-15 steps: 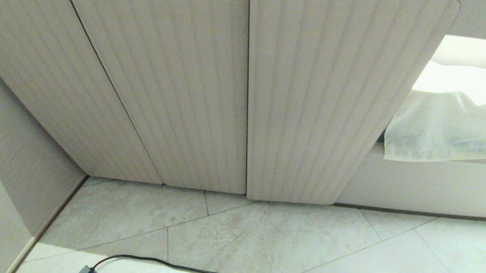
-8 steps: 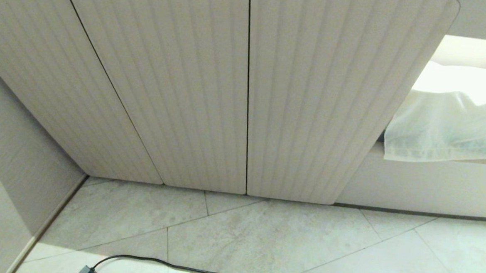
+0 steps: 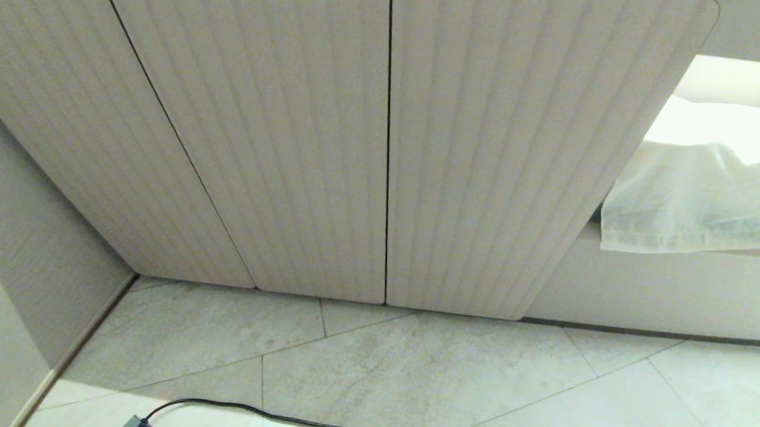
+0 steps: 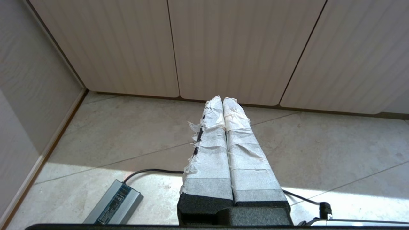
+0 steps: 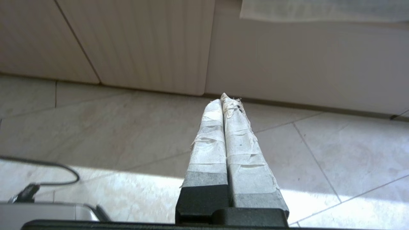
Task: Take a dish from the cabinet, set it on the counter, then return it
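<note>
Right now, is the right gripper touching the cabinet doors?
Apart. The right wrist view shows the right gripper, fingers pressed together, over bare floor tile, with open floor between its tips and the closed cabinet.

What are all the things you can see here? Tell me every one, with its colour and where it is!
cabinet: one, beige, three fluted doors all shut, filling the top of the head view.
cloth: one, white, hanging over a ledge to the right of the cabinet.
floor: pale grey tiles, below the doors.
wall panel: one, beige, at the left of the cabinet.
cable: one, black, lying on the floor near the robot.
power box: one, grey, on the floor at the cable's end.
left gripper: one, wrapped in white tape, shut and empty, low over the floor, facing the doors.
right gripper: one, wrapped in white tape, shut and empty, low over the floor near the cabinet's right end.
</note>
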Available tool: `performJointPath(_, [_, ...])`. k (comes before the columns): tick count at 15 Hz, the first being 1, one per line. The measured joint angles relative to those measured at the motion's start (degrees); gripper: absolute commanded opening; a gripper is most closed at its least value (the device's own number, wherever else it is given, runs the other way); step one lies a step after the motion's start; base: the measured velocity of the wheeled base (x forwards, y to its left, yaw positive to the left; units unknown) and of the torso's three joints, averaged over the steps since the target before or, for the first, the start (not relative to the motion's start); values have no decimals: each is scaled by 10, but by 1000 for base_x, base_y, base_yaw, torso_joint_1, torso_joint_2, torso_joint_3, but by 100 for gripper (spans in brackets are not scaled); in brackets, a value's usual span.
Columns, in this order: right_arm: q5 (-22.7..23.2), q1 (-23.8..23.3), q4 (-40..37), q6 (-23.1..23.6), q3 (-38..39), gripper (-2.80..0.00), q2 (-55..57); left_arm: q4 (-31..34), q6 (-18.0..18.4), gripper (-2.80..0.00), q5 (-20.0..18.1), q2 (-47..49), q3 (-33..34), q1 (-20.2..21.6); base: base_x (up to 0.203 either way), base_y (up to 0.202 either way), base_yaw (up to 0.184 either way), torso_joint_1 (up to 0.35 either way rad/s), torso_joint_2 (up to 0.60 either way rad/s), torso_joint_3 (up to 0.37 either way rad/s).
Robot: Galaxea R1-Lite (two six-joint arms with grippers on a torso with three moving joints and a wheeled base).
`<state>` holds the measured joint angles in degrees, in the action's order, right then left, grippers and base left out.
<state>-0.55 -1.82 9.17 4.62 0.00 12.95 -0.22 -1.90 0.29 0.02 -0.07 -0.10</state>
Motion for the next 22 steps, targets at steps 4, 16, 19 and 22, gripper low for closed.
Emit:
performJointPath(4, [1, 12, -75, 0, 0, -280, -62, 0, 0, -280, 0, 0, 0, 0, 0, 0, 0, 0, 0, 0])
performJointPath(16, [2, 15, -92, -26, 0, -280, -129, 0, 0, -280, 0, 0, 0, 0, 0, 0, 0, 0, 0, 0])
performJointPath(19, [3, 15, -92, -40, 0, -280, -130, 0, 0, -280, 0, 0, 0, 0, 0, 0, 0, 0, 0, 0])
performJointPath(22, [3, 15, -92, -43, 0, -280, -130, 0, 0, -280, 0, 0, 0, 0, 0, 0, 0, 0, 0, 0])
